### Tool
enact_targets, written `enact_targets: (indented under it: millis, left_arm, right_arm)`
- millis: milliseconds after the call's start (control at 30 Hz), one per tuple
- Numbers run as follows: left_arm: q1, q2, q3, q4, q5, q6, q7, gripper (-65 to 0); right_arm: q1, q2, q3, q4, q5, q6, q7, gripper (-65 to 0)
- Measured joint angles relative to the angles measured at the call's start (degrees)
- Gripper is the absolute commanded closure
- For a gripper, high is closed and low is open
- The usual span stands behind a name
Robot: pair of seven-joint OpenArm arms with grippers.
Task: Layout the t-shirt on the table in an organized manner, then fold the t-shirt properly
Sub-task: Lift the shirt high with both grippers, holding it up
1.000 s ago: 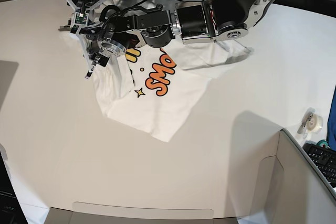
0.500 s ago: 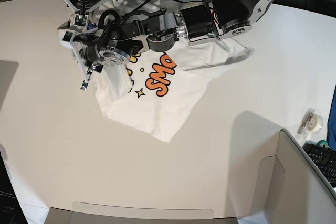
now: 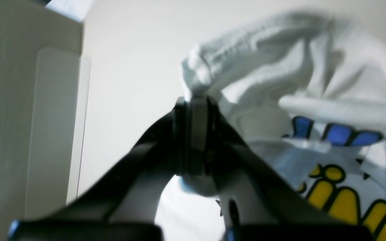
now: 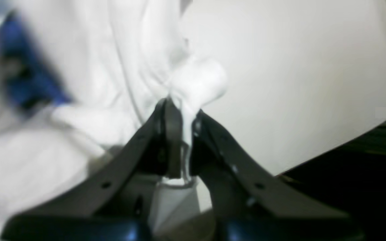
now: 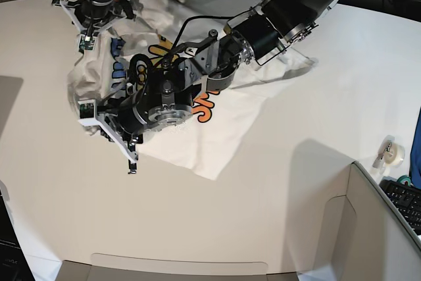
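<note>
The white t-shirt [image 5: 197, 143] lies crumpled on the off-white table [image 5: 263, 195], with its blue, yellow and orange print partly under the arms. My left gripper [image 5: 92, 115] reaches across from the right and is shut on a bunched white fold at the shirt's left edge. In the left wrist view, the left gripper [image 3: 196, 100] pinches that fold, and the t-shirt [image 3: 347, 83] print shows to its right. My right gripper [image 5: 87, 34], at the far left, is shut on the shirt's upper edge. The right wrist view confirms it: the right gripper [image 4: 179, 107] clamps white t-shirt [image 4: 95, 67] cloth.
A grey cardboard box [image 5: 381, 241] stands along the front and right front edge; it also shows as the box [image 3: 12, 117] in the left wrist view. A tape roll [image 5: 389, 153] and a keyboard [image 5: 404, 199] sit at the right. Bare table [image 4: 297, 83] lies beyond the right gripper.
My left gripper has closed on the shirt's left edge and moved toward the front, pulling the cloth with it. The right gripper has barely moved and stays near the far left corner, still holding cloth.
</note>
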Motion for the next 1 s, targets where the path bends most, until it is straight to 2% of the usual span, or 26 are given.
enact_targets:
  millis: [200,400,500,767,933,1000]
  left_arm:
    - [0.00,0.00,-5.66,0.09,0.11,-0.02,0.02,-0.5]
    - [0.04,0.07,-11.98,4.57,0.02,0.02,0.17,-0.5]
    - [-0.33,0.22,-14.58,5.31,0.02,0.02,0.20,-0.5]
    - [-1.42,0.20,-20.85,6.36,0.00,-0.22,0.02,-0.5]
    - [-5.31,0.20,-26.73,10.14,0.28,0.17,0.39,-0.5]
    - [-7.23,0.37,-28.17,10.36,0.37,0.17,0.42,-0.5]
  right_arm:
    - [4.98,-0.11,1.18,0.04,0.04,0.07,-0.02,0.0]
    - [13.46,-0.15,1.22,0.09,0.07,0.11,-0.24,0.0]
    - [18.58,-0.15,1.18,0.11,0.07,-0.15,-3.56,0.0]
    - [25.57,0.02,1.11,0.11,0.02,0.09,-0.50,0.0]
    - [30.82,-0.31,0.90,0.13,-8.11,-0.13,3.76,0.0]
    - [33.42,-0.28,0.79,0.13,-9.22,-0.04,4.98,0.0]
